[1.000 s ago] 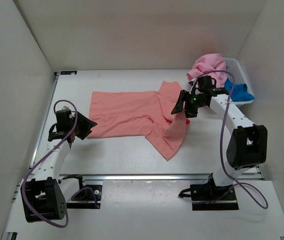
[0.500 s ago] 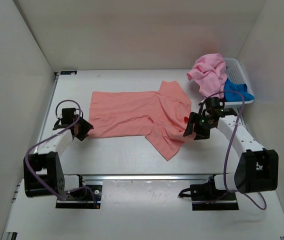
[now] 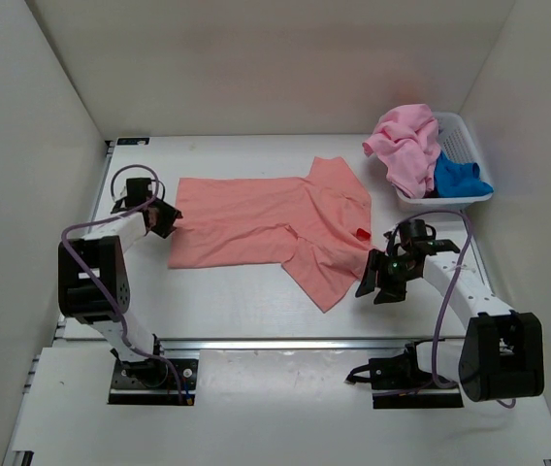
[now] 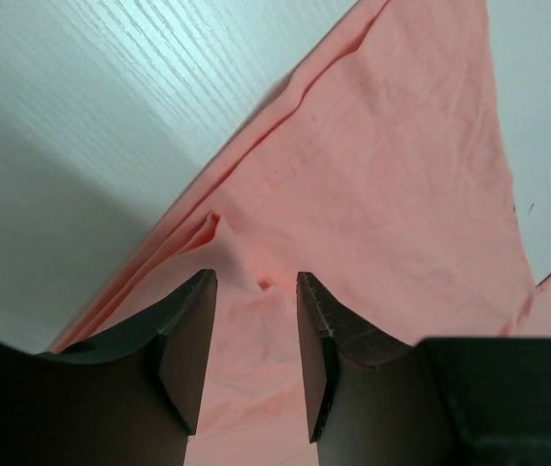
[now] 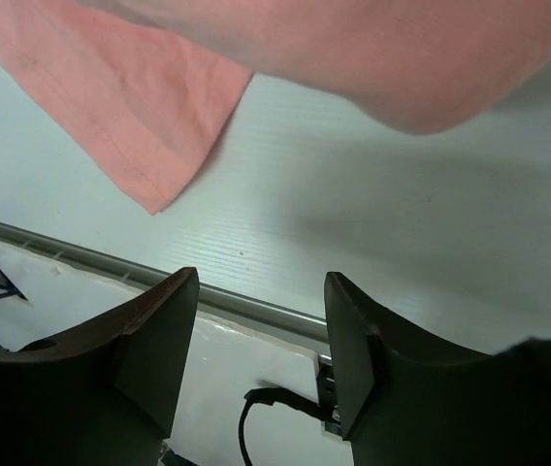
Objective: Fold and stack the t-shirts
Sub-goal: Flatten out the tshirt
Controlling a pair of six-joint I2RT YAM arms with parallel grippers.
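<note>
A salmon-coral t-shirt [image 3: 256, 228] lies spread flat on the white table, with a folded flap [image 3: 329, 262] reaching toward the near edge. My left gripper [image 3: 169, 220] sits at the shirt's left edge. In the left wrist view its jaws [image 4: 254, 282] stand open low over the salmon cloth [image 4: 382, 184], which wrinkles between the fingers. My right gripper [image 3: 372, 286] hangs right of the flap, open with nothing in it [image 5: 261, 282]; the flap's corner [image 5: 140, 116] lies ahead of it. A lighter pink t-shirt [image 3: 404, 141] and a bright blue one [image 3: 460, 178] sit in the basket.
The white plastic basket [image 3: 445, 201] stands at the far right by the wall. White walls close in the left, back and right. A metal rail [image 5: 256, 306] runs along the table's near edge, with cables below it.
My right gripper let go of the lifted part of the shirt, which now lies flat, and drew back toward the near edge. My left gripper moved farther along the shirt's left edge and narrowed.
</note>
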